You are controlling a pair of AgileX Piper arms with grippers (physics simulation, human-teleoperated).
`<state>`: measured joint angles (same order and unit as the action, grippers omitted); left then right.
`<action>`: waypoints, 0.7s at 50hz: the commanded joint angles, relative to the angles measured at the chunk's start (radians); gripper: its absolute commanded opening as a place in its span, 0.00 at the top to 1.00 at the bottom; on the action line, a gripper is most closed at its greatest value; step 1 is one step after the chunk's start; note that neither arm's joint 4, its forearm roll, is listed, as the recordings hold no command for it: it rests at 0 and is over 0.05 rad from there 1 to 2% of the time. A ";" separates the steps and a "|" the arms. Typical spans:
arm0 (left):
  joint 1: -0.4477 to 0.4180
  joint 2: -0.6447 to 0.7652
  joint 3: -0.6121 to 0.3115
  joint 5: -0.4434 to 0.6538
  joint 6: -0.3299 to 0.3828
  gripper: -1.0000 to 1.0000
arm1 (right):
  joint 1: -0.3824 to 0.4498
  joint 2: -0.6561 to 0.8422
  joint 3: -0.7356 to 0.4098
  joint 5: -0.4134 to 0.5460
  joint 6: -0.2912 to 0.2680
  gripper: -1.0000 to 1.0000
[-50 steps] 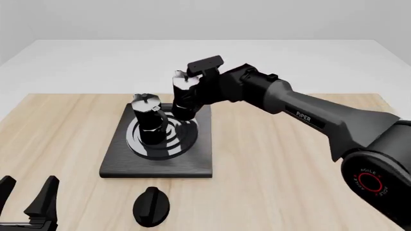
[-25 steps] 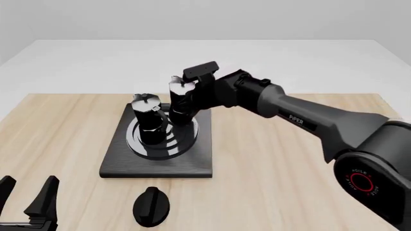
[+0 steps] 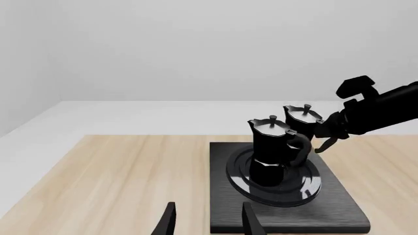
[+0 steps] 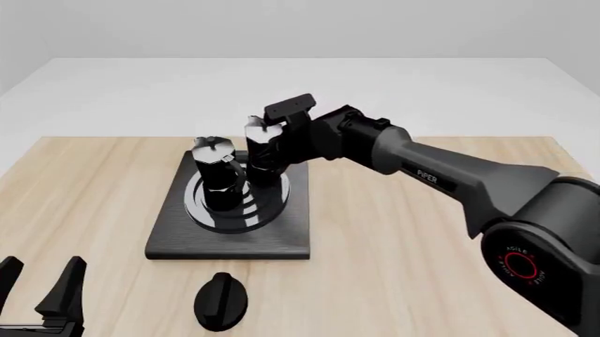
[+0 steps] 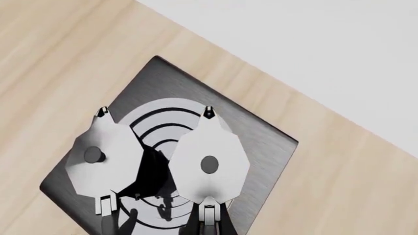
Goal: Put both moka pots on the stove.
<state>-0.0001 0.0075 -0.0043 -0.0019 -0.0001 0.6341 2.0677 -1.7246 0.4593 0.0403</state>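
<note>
You've swung the second pot left beside the first pot, over the stove; right gripper grasping it, left gripper open.

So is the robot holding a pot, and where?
Yes. The right gripper holds the second moka pot by its side handle, over the stove. The left gripper is open and holds nothing.

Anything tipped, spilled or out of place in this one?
Nothing stands out. One moka pot stands upright on the stove; the second moka pot, also upright, is held over the burner's far right edge by the right pincer.
</note>
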 commanded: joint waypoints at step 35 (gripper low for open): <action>0.000 0.000 0.000 0.000 0.000 0.00 | 0.021 0.029 -0.072 0.033 0.013 1.00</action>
<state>-0.0001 0.0076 -0.0043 -0.0019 -0.0001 0.6428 2.0954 -1.7769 0.4887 0.0469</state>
